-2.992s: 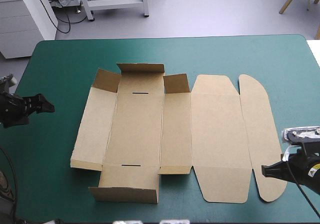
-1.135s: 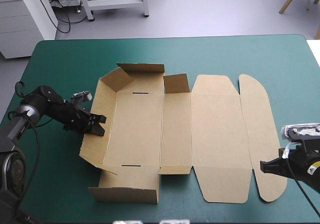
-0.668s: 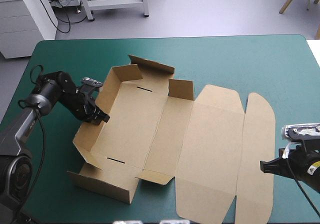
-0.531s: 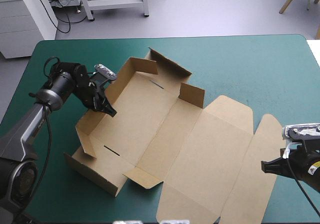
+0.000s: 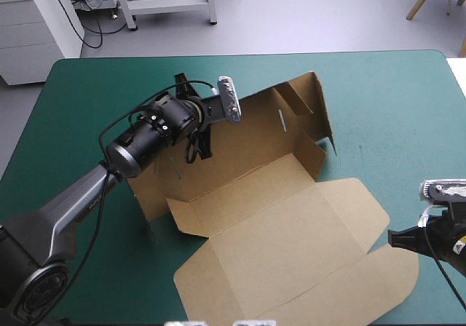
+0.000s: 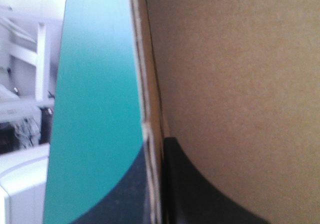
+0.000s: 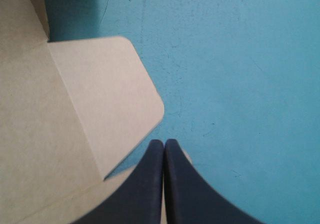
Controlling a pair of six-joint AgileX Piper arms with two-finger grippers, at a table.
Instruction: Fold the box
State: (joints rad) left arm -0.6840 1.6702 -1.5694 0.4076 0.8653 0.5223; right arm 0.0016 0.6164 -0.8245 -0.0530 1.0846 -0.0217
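Partway through folding the box [image 5: 291, 224], judging by the board's shape. Sits askew across the middle of the teal-green table [image 5: 378, 86], tray half toward the far side, lid half flat toward the near edge.

Clamps one long wall of the tray with the left tool [image 5: 195, 144], reaching in from the table's left. In the left wrist view, shows a black finger [image 6: 200, 199] on each side of the board's edge, all but closed on the sheet. Appears to hold that wall upright, with the end wall [image 5: 314, 102] at the far right standing too and a small corner tab turned in beside it.

Shows the right tool [image 7: 164, 145] pressed together in a point, holding nothing, low over bare cover just beside the lid's rounded flap [image 7: 115, 94], near the table's right edge.

Done so far, apparently: two walls up, nothing visibly tucked. Left to do, on this evidence: raise the other walls, turn the corner tabs in and tuck the flaps into the slots [image 5: 282, 120], to get a tray standing unaided. Lid panel and flap flat on the table, untouched by either tool.
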